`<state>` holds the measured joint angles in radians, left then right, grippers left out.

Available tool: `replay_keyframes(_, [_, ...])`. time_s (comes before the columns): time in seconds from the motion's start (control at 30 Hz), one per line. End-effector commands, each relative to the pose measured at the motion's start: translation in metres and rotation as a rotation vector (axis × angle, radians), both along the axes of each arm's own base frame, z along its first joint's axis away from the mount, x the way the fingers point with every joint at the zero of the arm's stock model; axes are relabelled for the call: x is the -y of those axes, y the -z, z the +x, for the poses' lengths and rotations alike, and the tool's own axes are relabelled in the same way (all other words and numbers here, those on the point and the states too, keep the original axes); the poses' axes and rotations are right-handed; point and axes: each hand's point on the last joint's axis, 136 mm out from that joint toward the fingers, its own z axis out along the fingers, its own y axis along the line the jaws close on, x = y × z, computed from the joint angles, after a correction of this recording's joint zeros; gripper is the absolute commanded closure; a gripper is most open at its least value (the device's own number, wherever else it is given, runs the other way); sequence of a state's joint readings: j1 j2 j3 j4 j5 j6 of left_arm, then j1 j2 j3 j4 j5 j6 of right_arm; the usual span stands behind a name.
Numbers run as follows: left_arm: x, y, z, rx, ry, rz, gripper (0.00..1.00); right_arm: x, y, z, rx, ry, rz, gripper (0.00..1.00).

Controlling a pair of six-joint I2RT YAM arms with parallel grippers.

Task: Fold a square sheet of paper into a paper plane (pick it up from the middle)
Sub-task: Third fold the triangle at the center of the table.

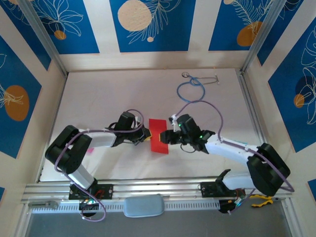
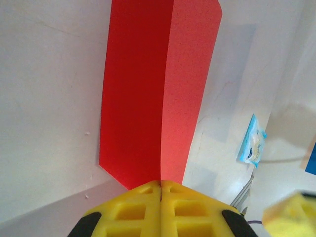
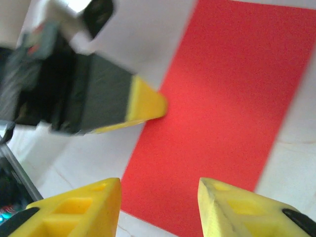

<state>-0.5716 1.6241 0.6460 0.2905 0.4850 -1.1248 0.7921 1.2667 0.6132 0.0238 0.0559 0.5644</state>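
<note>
Your left gripper, pressed together, pinches the doubled square sheet of paper at its 9 o'clock edge, likely anchoring the crease, while your right gripper hovers spread at 3 o'clock.

White matte table, walled on three sides. Red paper sheet at frame centre: narrow rectangle, long axis running up-down, folded double. Left wrist view: paper shows two red panels meeting at a lengthwise crease. Right wrist view: paper held up off table. Blue stethoscope upper right of centre, looped, well apart from paper. Small blue-white packet on table, right of frame.
</note>
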Motion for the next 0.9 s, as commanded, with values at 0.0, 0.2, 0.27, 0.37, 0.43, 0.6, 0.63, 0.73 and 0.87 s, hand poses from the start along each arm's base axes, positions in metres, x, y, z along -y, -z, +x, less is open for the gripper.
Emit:
replay_keyframes(0.0, [-0.001,-0.007,0.006,-0.004,-0.02,-0.004,1.0,-0.003,-0.002,-0.008,0.347,-0.135,-0.188,0.51])
replay_keyframes(0.2, [-0.001,-0.005,0.006,-0.009,-0.025,-0.001,1.0,-0.036,0.0,-0.033,0.591,-0.326,-0.298,0.46])
replay_keyframes(0.27, [-0.001,-0.006,0.006,-0.011,-0.026,-0.003,1.0,-0.044,0.004,-0.039,0.634,-0.361,-0.319,0.46])
replay_keyframes(0.37, [0.0,-0.006,0.006,-0.012,-0.024,-0.005,1.0,-0.052,0.007,-0.042,0.695,-0.373,-0.356,0.19])
replay_keyframes(0.43, [0.0,-0.006,0.007,-0.01,-0.024,-0.006,1.0,-0.053,0.011,-0.04,0.711,-0.363,-0.393,0.15])
replay_keyframes(0.6, [0.002,-0.007,0.009,-0.01,-0.027,-0.016,1.0,-0.053,0.025,-0.038,0.725,-0.381,-0.474,0.17])
replay_keyframes(0.63, [0.002,-0.007,0.009,-0.011,-0.028,-0.017,1.0,-0.053,0.027,-0.037,0.725,-0.377,-0.485,0.19])
replay_keyframes(0.73, [0.002,-0.007,0.008,-0.012,-0.028,-0.019,1.0,-0.052,0.035,-0.036,0.709,-0.378,-0.508,0.29])
replay_keyframes(0.87, [0.002,-0.007,0.008,-0.014,-0.028,-0.017,1.0,-0.053,0.041,-0.034,0.7,-0.367,-0.51,0.44])
